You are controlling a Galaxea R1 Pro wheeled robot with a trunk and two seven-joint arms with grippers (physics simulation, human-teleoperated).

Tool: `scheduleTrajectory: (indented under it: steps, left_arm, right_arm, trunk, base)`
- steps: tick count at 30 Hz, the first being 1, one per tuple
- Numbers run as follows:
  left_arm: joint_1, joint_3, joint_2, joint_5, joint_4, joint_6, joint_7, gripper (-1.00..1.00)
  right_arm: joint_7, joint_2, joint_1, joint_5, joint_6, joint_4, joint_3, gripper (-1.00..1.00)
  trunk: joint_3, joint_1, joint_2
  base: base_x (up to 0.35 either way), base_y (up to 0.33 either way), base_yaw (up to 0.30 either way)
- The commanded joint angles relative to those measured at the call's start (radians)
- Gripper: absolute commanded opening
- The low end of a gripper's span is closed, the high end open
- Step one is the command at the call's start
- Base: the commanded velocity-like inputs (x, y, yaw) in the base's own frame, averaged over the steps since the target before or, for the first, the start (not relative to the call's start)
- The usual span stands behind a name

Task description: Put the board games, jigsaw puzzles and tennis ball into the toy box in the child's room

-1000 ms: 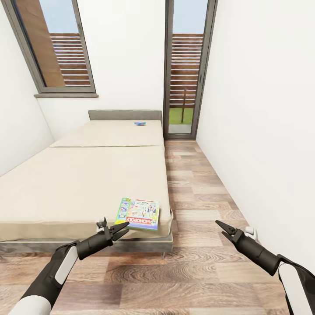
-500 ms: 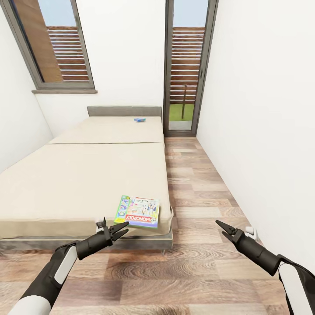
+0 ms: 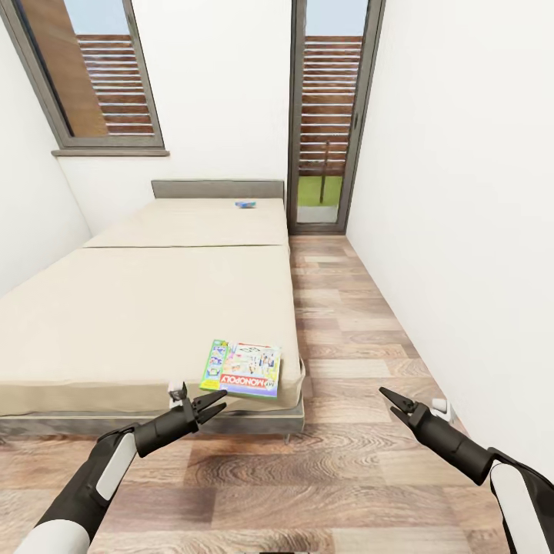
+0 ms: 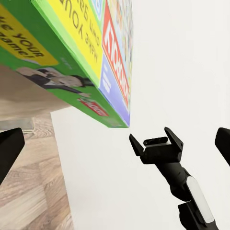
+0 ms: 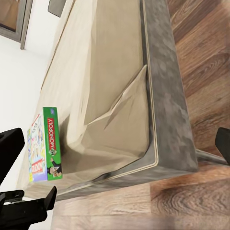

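Note:
A green-and-white Monopoly board game (image 3: 241, 368) lies flat on the cream bed (image 3: 138, 308), at its near right corner. A small blue board game (image 3: 245, 204) rests at the far end of the bed by the headboard. My left gripper (image 3: 218, 402) hangs open just in front of and below the Monopoly box, empty. My right gripper (image 3: 388, 398) is open and empty over the wood floor, right of the bed. The Monopoly box (image 4: 72, 48) looms close in the left wrist view, and the box (image 5: 45, 143) sits on the mattress in the right wrist view.
A white wall runs close along the right side. A strip of plank floor (image 3: 346, 323) leads between bed and wall to a tall glass door (image 3: 323, 115). A window (image 3: 92, 77) is above the far left of the bed. The grey bed frame (image 5: 167, 105) edges the mattress.
The whole picture has shifted slightly, with the window and door sliding up in frame, so the camera has moved. Both arms hold the same pose and both grippers stay open.

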Motion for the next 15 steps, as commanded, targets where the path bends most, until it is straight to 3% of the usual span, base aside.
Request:
scheduleTrajectory:
  steps: [1, 15]
  left_arm:
    - [0.0, 0.0, 0.0, 0.004, 0.0, 0.007, -0.001, 1.0]
    - [0.0, 0.0, 0.001, 0.003, 0.0, 0.007, -0.001, 1.0]
  right_arm:
    - [0.003, 0.0, -0.001, 0.001, 0.006, 0.0, -0.002, 1.0]
    - [0.003, 0.003, -0.001, 0.004, 0.006, 0.0, -0.001, 1.0]
  trunk:
    - [-0.001, 0.0, 0.0]
    - [-0.001, 0.0, 0.0]
  base:
    - [0.0, 0.0, 0.0]
    - [0.026, 0.0, 0.0]
